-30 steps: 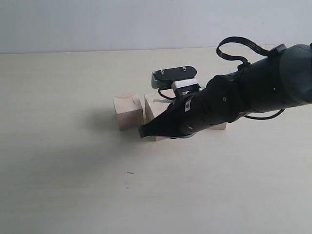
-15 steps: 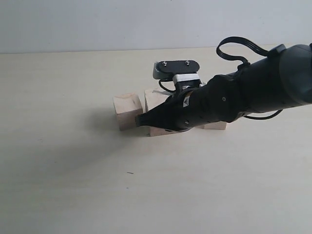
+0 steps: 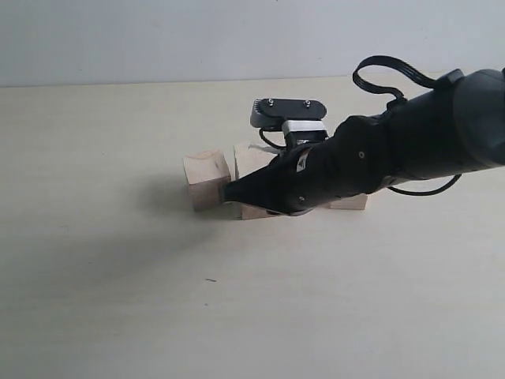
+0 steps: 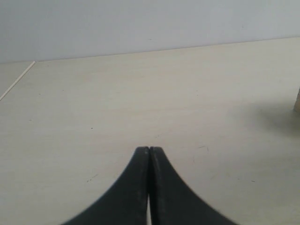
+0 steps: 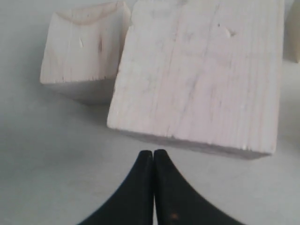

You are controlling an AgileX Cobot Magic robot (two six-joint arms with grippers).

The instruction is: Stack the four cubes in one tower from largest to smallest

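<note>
Your right gripper is pressed together, holding nothing, low over the surface, just in front of the big cube. A smaller cube stands just beside that one. Your left gripper is pressed together too.

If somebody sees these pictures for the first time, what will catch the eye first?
The bulky black right arm reaching in from the right of the exterior view dominates. Its shut right tool sits low at the table. Just ahead of its tip, a large cube of pale wood fills the right wrist view, with a smaller cube beside it, nothing stacked. The left tool, also shut, hangs over the table elsewhere.
</note>
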